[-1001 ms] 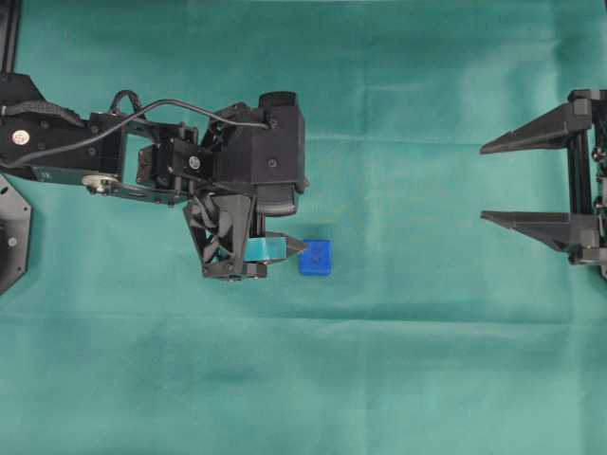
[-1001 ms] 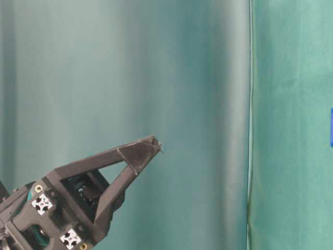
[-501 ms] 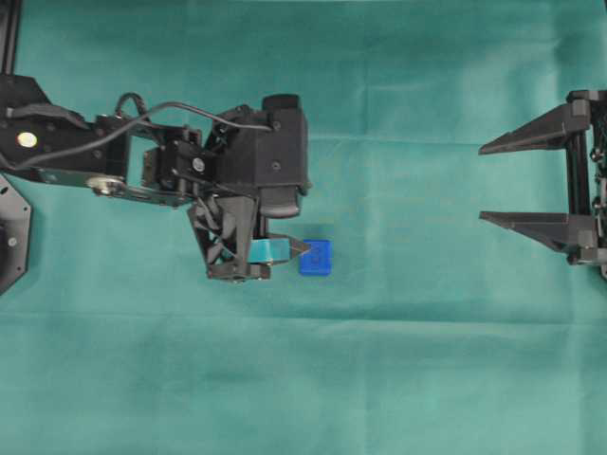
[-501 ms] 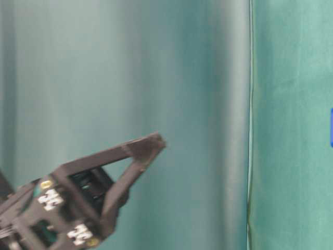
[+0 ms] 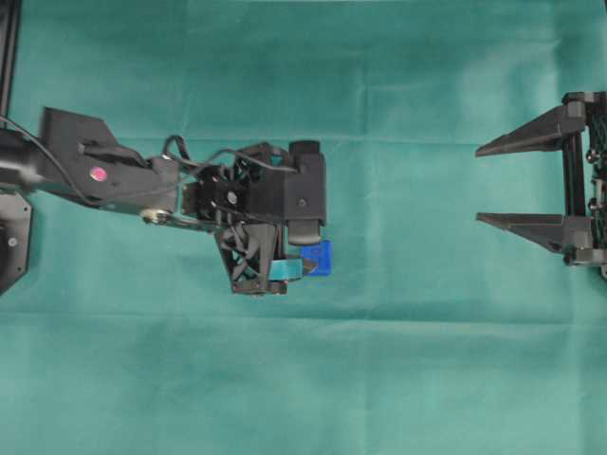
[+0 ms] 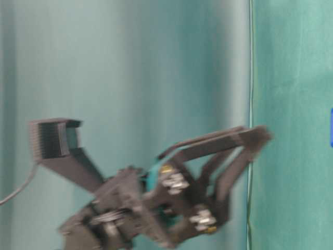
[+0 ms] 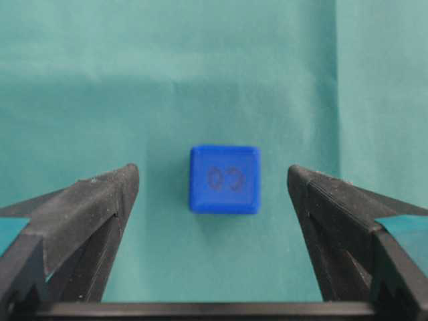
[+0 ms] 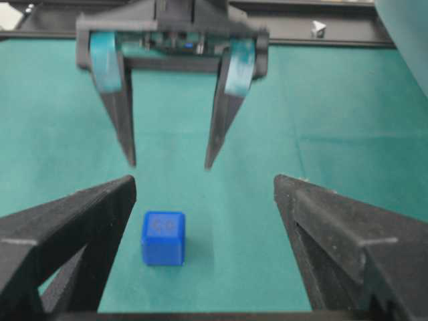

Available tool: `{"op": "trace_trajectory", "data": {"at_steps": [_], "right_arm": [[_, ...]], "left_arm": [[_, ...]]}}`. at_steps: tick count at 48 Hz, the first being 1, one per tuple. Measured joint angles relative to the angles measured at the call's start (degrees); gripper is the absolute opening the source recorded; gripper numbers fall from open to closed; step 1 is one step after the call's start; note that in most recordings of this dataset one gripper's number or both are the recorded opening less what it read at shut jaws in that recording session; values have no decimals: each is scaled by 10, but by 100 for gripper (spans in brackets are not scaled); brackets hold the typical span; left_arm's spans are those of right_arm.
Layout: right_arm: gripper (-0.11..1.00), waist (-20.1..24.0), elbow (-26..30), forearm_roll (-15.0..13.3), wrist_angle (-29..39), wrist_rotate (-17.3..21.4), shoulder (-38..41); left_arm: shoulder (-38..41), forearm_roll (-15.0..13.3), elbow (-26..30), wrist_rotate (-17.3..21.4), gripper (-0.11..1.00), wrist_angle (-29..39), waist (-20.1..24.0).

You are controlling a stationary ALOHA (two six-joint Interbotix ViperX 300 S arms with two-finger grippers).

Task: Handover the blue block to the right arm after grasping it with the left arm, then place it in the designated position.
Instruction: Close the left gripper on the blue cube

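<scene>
From overhead, the left arm (image 5: 123, 175) reaches in over the green desk (image 5: 398, 379) and its camera housing covers only a small edge of the blue block (image 5: 320, 257), so most of the cube shows beside the teal-taped left gripper (image 5: 289, 268). The left wrist view fills that in: the block (image 7: 224, 179) sits alone on the cloth, centred between the two fingers, with clear gaps on both sides and a faint dark figure on its top face. That gripper's jaws stand wide apart and grasp nothing. In the right wrist view, the taped fingers (image 8: 120, 124) hang above and behind the block (image 8: 163, 238), tips not touching it. The right gripper (image 5: 536, 185) waits well apart at the right edge, also spread wide and empty. The table-level view is blurred; the block is cut off at its right edge.
</scene>
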State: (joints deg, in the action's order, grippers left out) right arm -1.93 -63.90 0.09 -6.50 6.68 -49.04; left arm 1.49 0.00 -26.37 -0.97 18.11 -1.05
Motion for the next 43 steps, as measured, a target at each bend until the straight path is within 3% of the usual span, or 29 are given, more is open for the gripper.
{"op": "trace_trajectory", "data": {"at_steps": [43], "right_arm": [[94, 0, 0, 1, 12, 0, 5]], "left_arm": [[131, -1, -17, -7, 99, -100, -5]]}}
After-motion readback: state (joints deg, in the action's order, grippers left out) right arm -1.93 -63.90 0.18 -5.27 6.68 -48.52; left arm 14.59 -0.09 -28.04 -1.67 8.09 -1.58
